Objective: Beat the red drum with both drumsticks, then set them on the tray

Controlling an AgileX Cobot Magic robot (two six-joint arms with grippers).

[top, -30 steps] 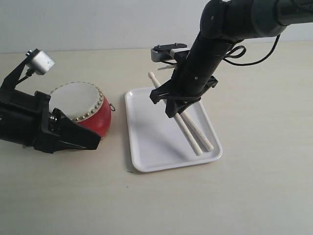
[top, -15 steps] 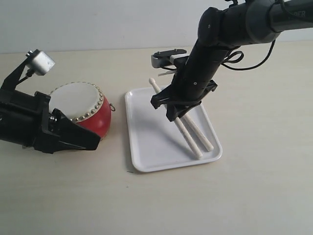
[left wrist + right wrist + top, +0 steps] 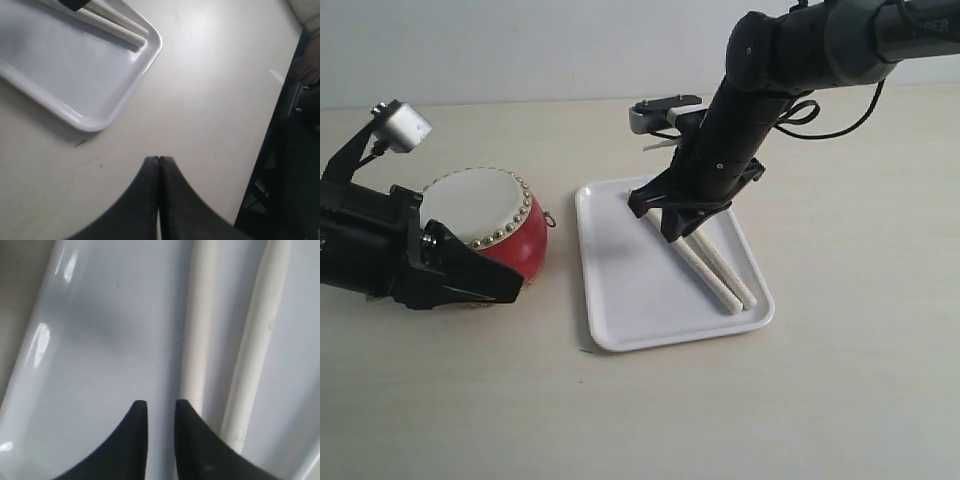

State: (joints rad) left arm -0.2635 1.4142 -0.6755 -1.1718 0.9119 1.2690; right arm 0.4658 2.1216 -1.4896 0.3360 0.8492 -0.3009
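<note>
Plainly, both sticks [image 3: 725,295] lie side by side on the tray [image 3: 620,300]. They are slim, pale cream matte wood, slanting from 11 to 5 o'clock across its 3 o'clock half in the exterior view. The tray is flat, glossy white plastic, rectangular with rounded corners and a low rim. At its 9 o'clock stands the drum [image 3: 528,238], a glossy red barrel with cream skin and brass studs. The right gripper [image 3: 160,407] hangs over the sticks, jaws slightly parted on nothing. The left gripper [image 3: 159,161], pressed together, sits at the drum's 6 o'clock side.
</note>
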